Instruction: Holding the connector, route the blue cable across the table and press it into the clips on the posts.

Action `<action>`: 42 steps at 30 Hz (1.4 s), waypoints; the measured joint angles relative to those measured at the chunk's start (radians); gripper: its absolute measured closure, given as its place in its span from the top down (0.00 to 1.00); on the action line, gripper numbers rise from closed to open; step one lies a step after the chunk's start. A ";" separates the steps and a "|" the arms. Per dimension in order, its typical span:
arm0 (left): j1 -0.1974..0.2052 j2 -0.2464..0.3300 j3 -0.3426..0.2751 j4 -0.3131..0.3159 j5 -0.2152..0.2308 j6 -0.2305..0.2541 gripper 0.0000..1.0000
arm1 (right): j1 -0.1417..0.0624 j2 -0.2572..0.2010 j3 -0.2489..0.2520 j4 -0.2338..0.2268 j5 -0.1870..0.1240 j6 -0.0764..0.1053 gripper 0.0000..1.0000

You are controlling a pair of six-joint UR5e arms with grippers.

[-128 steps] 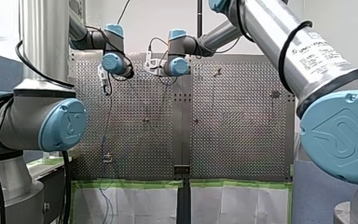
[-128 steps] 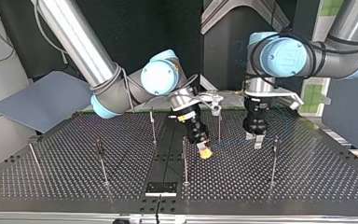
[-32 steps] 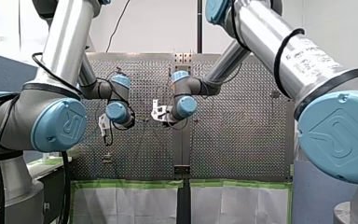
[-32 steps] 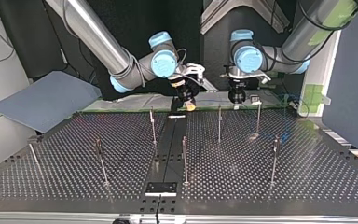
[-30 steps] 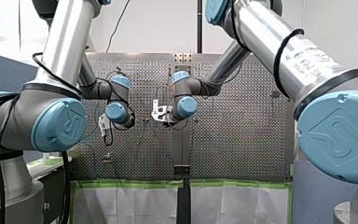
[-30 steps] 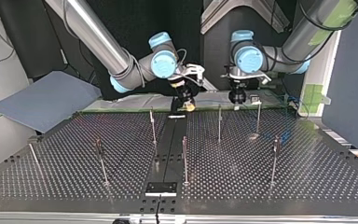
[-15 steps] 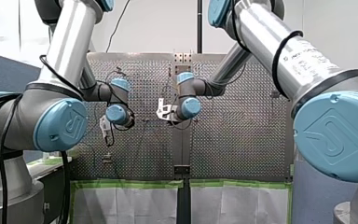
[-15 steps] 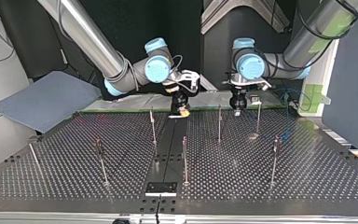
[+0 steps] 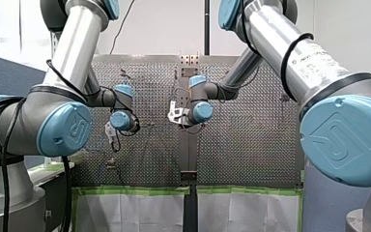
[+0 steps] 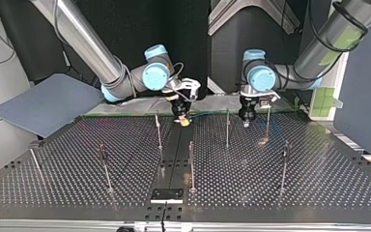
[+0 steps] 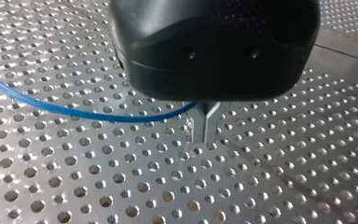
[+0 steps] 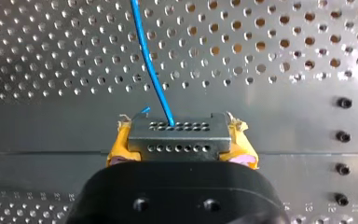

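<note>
Gleaming perforated table (image 10: 270, 183) below; right end effector (image 12: 182, 145) clamps connector (image 12: 177, 129); left end effector (image 11: 205, 128) narrow.

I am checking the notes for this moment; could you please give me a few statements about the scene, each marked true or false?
1. My right gripper is shut on the connector with its yellow pads. True.
2. The blue cable runs out of the connector, ahead of that gripper. True.
3. The posts lie flat on the table. False: they stand upright.
4. In the top view, both grippers are at the table's edge nearest the camera. False: my right gripper and my left gripper are at the far edge.
</note>
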 joint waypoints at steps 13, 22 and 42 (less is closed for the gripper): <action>0.013 -0.065 0.116 -0.031 0.017 -0.029 0.00 | -0.030 0.000 0.000 0.000 -0.006 0.006 0.00; 0.012 -0.066 0.122 -0.061 -0.001 -0.007 0.53 | -0.042 0.000 0.000 0.000 -0.007 0.006 0.00; -0.036 -0.020 0.089 -0.242 -0.089 0.101 0.99 | -0.044 0.000 0.001 0.004 -0.010 -0.001 0.00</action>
